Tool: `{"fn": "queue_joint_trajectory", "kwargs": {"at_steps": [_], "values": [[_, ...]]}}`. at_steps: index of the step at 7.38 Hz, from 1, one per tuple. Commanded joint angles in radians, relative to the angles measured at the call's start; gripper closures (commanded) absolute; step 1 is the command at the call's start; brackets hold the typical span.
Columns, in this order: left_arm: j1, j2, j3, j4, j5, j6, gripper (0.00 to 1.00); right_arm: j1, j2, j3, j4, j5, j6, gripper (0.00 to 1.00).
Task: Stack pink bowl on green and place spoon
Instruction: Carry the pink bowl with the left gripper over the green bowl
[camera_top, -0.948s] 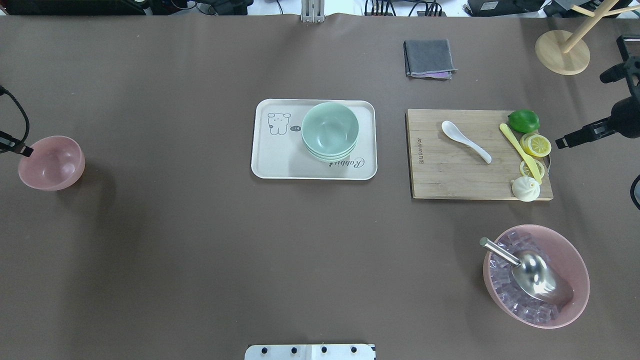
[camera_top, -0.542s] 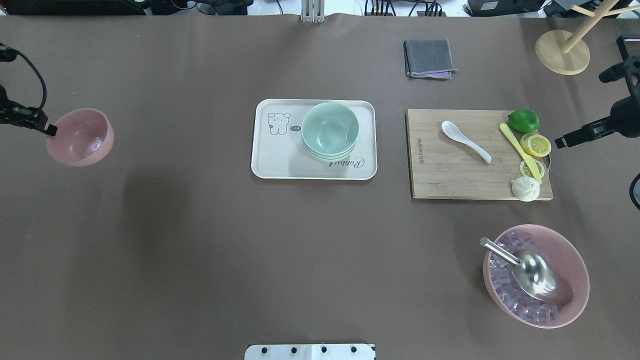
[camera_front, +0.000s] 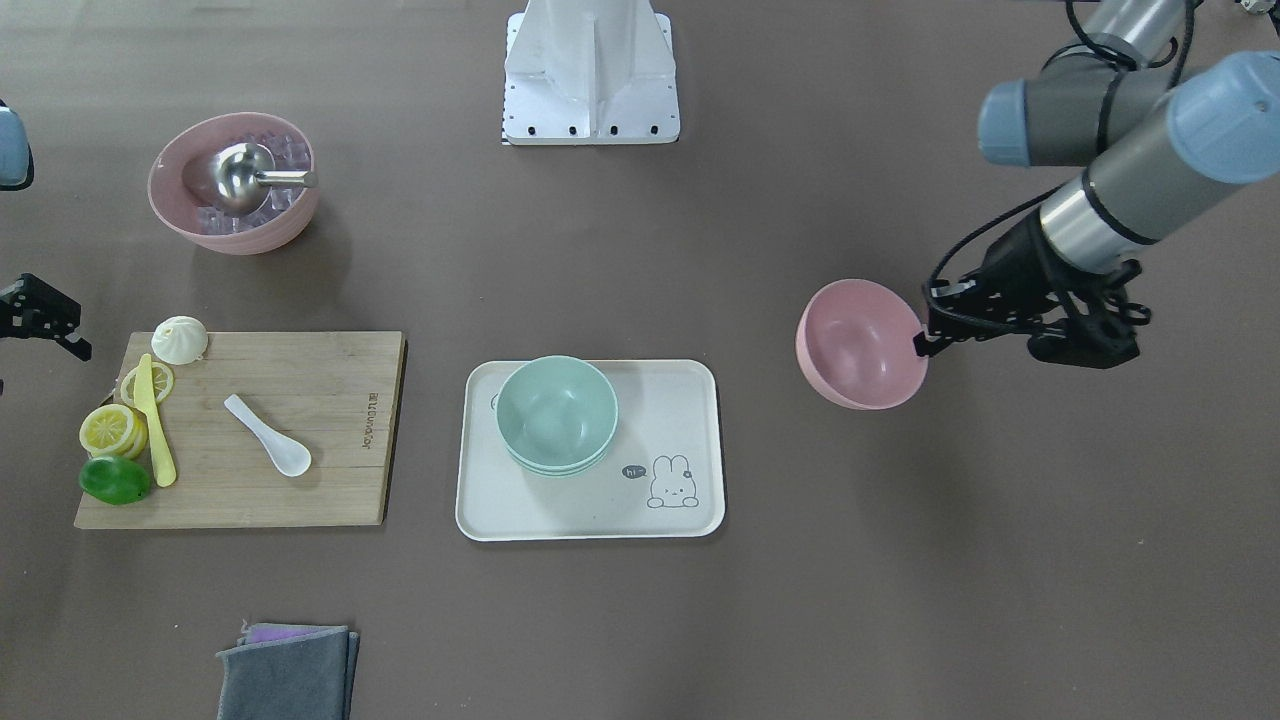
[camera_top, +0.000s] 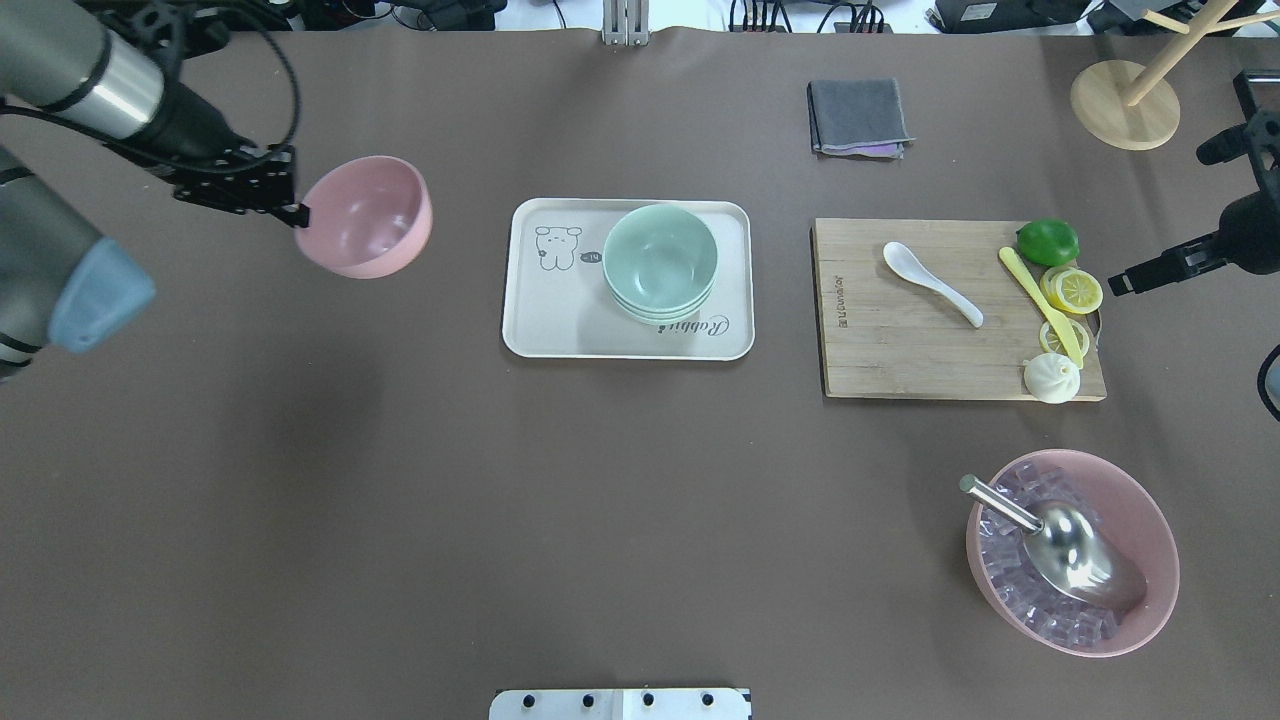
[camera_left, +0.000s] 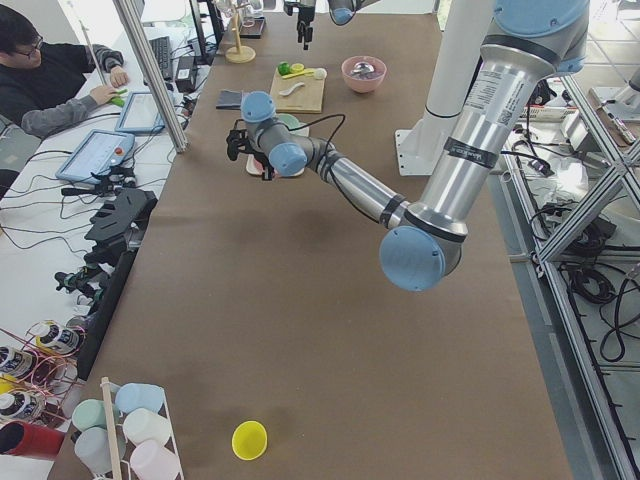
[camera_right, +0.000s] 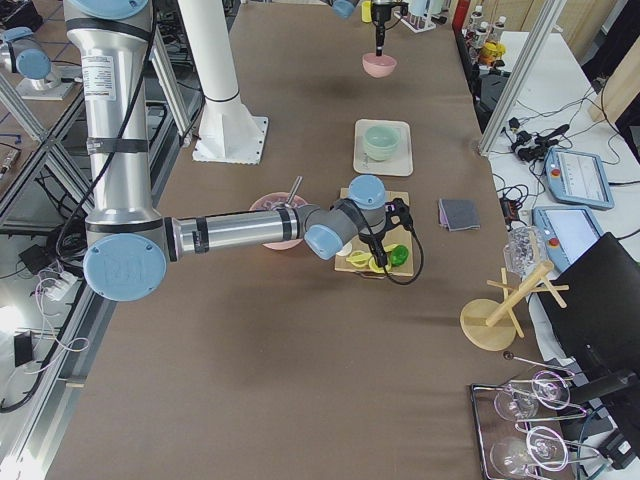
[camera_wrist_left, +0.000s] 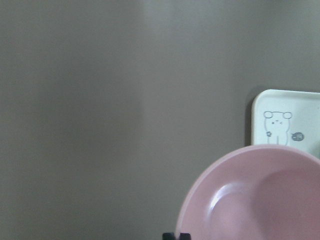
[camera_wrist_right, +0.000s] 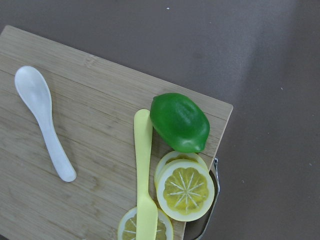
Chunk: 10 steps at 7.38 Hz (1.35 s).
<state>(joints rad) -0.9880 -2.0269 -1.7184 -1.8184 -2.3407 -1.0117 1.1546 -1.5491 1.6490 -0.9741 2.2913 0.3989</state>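
My left gripper is shut on the rim of the small pink bowl and holds it in the air, just left of the white tray. The bowl also shows in the front view and the left wrist view. The stacked green bowls sit on the tray. The white spoon lies on the wooden cutting board and also shows in the right wrist view. My right gripper hovers open and empty beyond the board's right edge.
A lime, lemon slices, a yellow knife and a bun share the board. A large pink bowl holding ice and a metal scoop stands front right. A grey cloth and a wooden stand are at the back.
My left arm has carried the pink bowl from the table's left edge rightward and farther back, up close to the tray. The right arm has not moved.
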Motion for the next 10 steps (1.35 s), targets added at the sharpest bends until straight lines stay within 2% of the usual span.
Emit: {"fn": "queue_joint_trajectory", "kwargs": {"at_steps": [1, 2, 3, 4, 5, 8, 10], "values": [[0.182, -0.210, 0.016, 0.169, 0.162, -0.137, 1.00, -0.001, 0.003, -0.002, 0.000, -0.003, 0.000, 0.00], [0.221, -0.286, 0.055, 0.197, 0.211, -0.184, 1.00, -0.003, 0.004, -0.002, 0.000, -0.003, 0.000, 0.00], [0.248, -0.368, 0.139, 0.195, 0.239, -0.238, 1.00, -0.003, 0.004, -0.003, 0.000, -0.004, 0.000, 0.00], [0.288, -0.451, 0.246, 0.183, 0.300, -0.295, 1.00, -0.003, 0.004, -0.002, 0.000, -0.003, 0.000, 0.00], [0.310, -0.499, 0.311, 0.173, 0.360, -0.317, 1.00, -0.003, 0.006, 0.000, 0.000, -0.004, 0.000, 0.00], [0.322, -0.501, 0.332, 0.149, 0.362, -0.326, 1.00, -0.003, 0.006, -0.002, 0.000, -0.004, 0.000, 0.00], [0.322, -0.500, 0.384, 0.082, 0.363, -0.324, 1.00, -0.003, 0.015, -0.005, -0.002, -0.004, 0.000, 0.00]]}}
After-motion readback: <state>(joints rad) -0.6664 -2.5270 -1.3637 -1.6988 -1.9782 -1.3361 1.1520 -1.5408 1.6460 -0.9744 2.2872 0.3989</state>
